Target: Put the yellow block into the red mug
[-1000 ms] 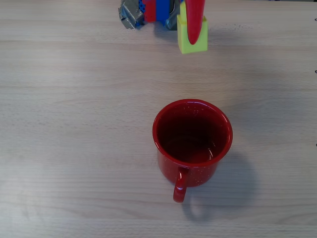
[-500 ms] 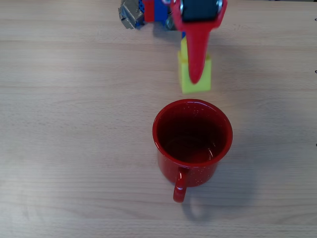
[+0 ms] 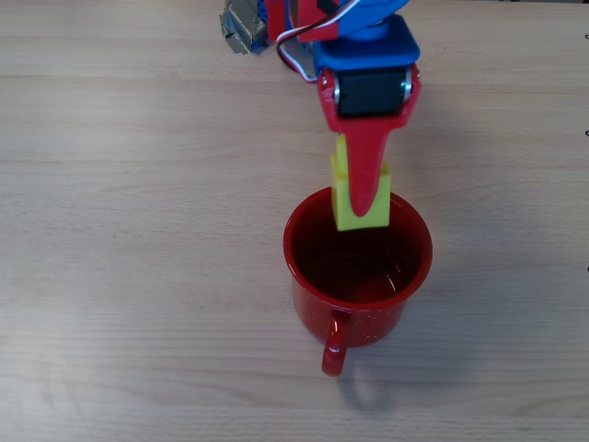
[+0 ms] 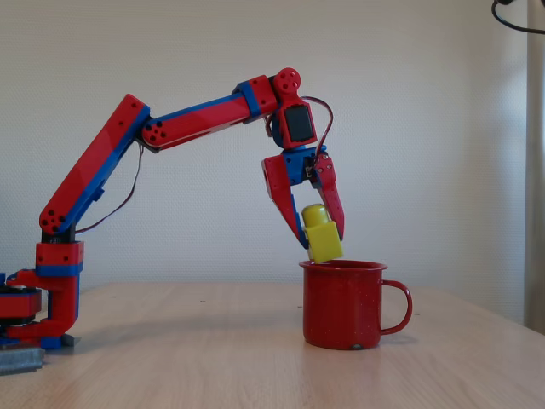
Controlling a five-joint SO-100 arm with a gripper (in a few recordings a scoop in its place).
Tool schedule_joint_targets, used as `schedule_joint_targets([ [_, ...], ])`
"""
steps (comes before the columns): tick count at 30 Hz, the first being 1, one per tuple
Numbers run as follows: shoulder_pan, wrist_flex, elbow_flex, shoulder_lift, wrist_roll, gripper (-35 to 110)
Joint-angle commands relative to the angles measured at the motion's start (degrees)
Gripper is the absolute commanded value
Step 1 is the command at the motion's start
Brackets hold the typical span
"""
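Advanced from desk's far edge to red mug (image 3: 357, 267) rim: tool (image 4: 319, 239) pinching yellow block (image 3: 360, 198) by opposite flat sides; light, rigid, probably slippery plastic.

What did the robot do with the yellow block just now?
The gripper carried the yellow block down the overhead picture, from near the top edge to over the red mug's far rim. It keeps hold of the block. The mug did not move.

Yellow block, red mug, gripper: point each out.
yellow block (image 4: 323, 241), fixed view, its side face.
red mug (image 3: 368, 327), overhead view, its speckled outer wall.
gripper (image 4: 321, 243), fixed view, between fingertips, shut on the block.
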Motion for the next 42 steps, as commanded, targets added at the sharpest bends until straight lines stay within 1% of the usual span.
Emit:
schedule_joint_targets([
  [1,0.7,-0.62,-4.22,2.55,-0.18,0],
  [5,1.14,-1.49,-4.57,1.41,-0.62,2],
  [7,1.23,-1.49,-4.57,1.14,-0.35,12],
  [11,1.14,-1.93,-4.57,0.97,0.09,27],
  [13,1.05,-2.11,-4.57,0.97,0.09,32],
  [15,0.97,-2.11,-4.57,1.05,0.0,34],
  [26,1.05,-2.11,-4.57,2.99,-0.35,33],
  [30,1.32,-1.67,-4.39,4.57,-0.79,30],
  [31,1.49,-1.49,-4.39,5.01,-0.88,28],
  [32,1.49,-1.32,-4.39,5.54,-1.23,23],
  [33,1.58,-1.14,-4.39,5.98,-1.58,13],
  [34,1.67,-0.88,-4.39,6.5,-1.85,0],
  [42,2.99,-0.44,-1.49,12.74,-2.02,0],
])
